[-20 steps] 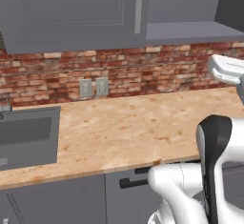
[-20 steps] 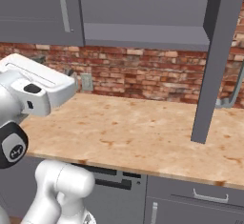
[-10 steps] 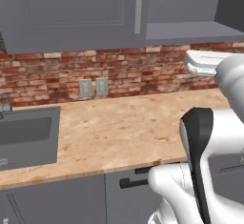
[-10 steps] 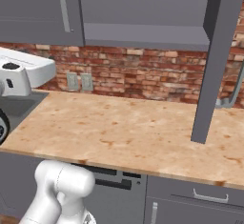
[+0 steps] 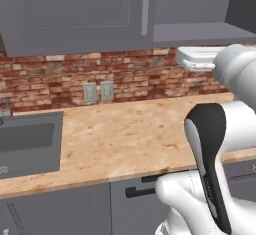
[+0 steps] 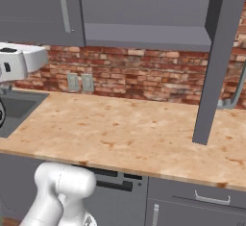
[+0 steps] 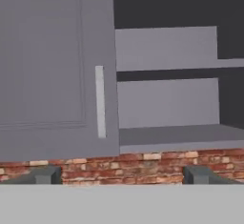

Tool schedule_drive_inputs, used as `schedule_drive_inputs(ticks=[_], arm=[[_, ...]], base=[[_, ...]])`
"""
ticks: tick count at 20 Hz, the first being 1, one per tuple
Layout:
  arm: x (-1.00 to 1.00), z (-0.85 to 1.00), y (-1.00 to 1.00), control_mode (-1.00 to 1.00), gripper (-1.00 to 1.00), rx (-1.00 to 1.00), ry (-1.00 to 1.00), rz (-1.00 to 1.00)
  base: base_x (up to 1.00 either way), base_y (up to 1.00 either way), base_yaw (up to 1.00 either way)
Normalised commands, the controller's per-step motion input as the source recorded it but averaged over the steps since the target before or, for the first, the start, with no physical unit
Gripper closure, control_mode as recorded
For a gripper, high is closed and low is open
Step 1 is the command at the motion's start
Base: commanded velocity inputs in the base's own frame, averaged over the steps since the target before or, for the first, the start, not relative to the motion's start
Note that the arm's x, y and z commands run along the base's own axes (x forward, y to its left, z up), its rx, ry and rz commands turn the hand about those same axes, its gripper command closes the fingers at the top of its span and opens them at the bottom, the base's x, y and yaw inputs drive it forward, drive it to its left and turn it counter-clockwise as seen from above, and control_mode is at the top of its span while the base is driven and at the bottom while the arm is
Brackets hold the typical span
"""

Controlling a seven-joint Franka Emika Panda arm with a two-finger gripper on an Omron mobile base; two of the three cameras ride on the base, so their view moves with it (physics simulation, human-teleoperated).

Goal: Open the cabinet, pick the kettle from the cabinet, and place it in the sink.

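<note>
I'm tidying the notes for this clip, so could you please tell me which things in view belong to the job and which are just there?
Belong to the job:
- cabinet, right door swung open, left door shut
- sink
- gripper, open, facing the cabinet

Just there:
- wall outlets
- brick backsplash
- counter

red brick backsplash, wooden countertop
</note>
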Motion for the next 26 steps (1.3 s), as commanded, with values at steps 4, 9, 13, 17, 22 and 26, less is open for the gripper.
schedule_drive_inputs(ticks=[4, 9, 13, 17, 22, 26], arm=[[0.42, 0.00, 0.16, -1.00, -1.00, 0.00, 0.11, 0.37], [0.40, 0.00, 0.21, -1.00, -1.00, 0.00, 0.16, 0.29], [0.49, 0.00, 0.24, -1.00, -1.00, 0.00, 0.23, 0.17], [0.44, 0.00, 0.25, -1.00, -1.00, -0.02, 0.17, 0.11], [0.33, 0.00, 0.11, -1.00, -1.00, -0.08, 0.07, 0.02], [0.26, 0.00, 0.02, -1.00, -1.00, -0.16, 0.00, -0.01]], base=[[0.00, 0.00, 0.00], [0.00, 0.00, 0.00], [0.00, 0.00, 0.00], [0.00, 0.00, 0.00], [0.00, 0.00, 0.00], [0.00, 0.00, 0.00]])
